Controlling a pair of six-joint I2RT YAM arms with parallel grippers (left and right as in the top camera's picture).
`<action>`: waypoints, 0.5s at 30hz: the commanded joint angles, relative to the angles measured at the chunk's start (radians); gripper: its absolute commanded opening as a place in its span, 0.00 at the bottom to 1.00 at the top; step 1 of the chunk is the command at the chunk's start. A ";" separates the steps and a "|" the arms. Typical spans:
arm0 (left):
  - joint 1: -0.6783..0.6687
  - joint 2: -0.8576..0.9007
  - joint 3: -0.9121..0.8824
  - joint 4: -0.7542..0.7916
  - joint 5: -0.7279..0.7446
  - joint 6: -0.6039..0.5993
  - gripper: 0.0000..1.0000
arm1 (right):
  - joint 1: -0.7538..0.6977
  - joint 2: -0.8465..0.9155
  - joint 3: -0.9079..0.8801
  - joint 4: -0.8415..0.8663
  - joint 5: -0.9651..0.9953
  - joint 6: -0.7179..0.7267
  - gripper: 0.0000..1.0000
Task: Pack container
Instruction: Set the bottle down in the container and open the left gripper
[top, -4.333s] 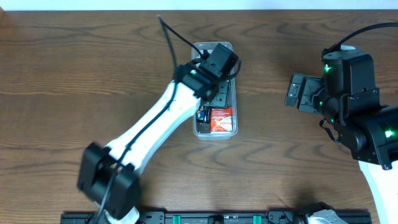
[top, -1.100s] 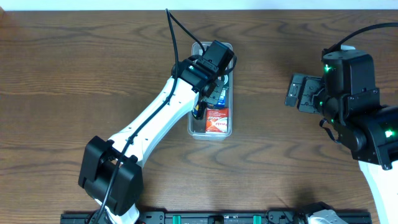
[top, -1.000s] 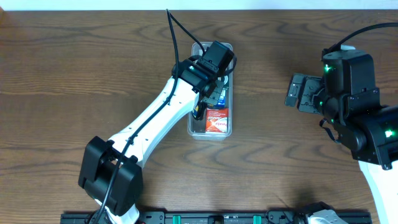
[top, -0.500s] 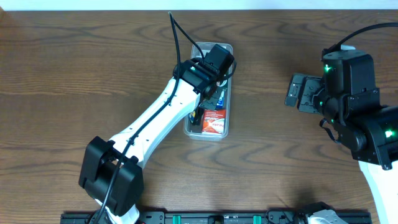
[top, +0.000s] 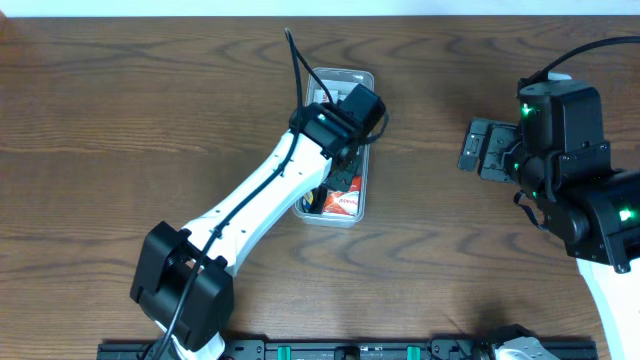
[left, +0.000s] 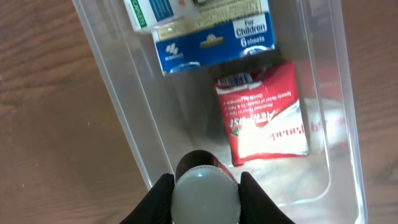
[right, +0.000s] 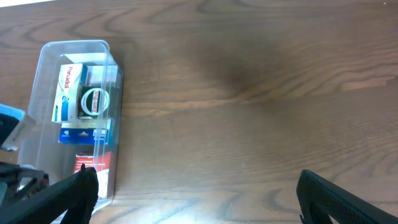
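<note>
The container (top: 345, 76) is a long clear tray in the middle of the table, lying slightly askew. It holds a red box (left: 267, 112), a blue box (left: 211, 43) and a white and green box (right: 67, 84). My left gripper (left: 205, 200) is shut on a small dark bottle with a grey cap (left: 205, 190), held over the tray's near left corner. In the overhead view the left wrist (top: 350, 110) hides those fingers. My right gripper (top: 480, 148) hovers open and holds nothing, well to the right of the container (right: 74, 45).
Bare brown wooden table (top: 120, 130) surrounds the tray on all sides. The left arm (top: 250, 205) stretches diagonally from the front left. A black rail (top: 330, 350) runs along the table's near edge.
The container has skewed, its near end swinging left. My left wrist has shifted a little toward the near side over it, still shut on the bottle. The right arm has not moved.
</note>
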 joint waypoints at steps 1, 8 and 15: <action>-0.016 -0.004 0.000 -0.032 -0.018 -0.035 0.20 | -0.013 0.000 0.000 0.000 0.017 -0.012 0.99; -0.025 -0.004 0.000 -0.108 -0.018 -0.085 0.21 | -0.013 0.000 0.000 0.000 0.017 -0.012 0.99; -0.025 -0.004 0.000 -0.173 -0.015 -0.105 0.21 | -0.013 0.000 0.000 0.000 0.017 -0.012 0.99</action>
